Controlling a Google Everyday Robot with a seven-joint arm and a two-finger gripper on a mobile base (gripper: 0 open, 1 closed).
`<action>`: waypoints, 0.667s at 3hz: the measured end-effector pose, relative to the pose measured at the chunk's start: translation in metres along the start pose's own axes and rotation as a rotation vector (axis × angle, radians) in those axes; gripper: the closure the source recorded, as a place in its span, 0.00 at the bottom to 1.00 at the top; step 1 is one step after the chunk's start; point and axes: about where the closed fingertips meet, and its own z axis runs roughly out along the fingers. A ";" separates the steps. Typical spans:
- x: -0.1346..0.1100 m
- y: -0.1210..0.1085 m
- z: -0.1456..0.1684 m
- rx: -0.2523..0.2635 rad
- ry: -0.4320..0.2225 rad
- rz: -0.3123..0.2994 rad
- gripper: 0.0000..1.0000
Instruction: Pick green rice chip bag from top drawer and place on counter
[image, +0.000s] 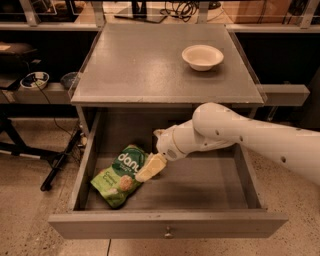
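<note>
Green rice chip bag, white lettering legible as "dan", lies in open top drawer. Gripper at bag's right edge; whether it grips cannot be told.

Cream tool in grey drawer, beside light-green bag.

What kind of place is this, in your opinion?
Probably a lab or workshop, not a home: a worn grey counter over an open top drawer, cables behind it, black stand legs on the speckled floor. The claw is inside the drawer, at the green rice chip bag.
</note>
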 end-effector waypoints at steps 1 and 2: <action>0.007 -0.001 0.015 -0.013 -0.013 0.021 0.00; 0.009 -0.002 0.031 -0.031 -0.027 0.036 0.00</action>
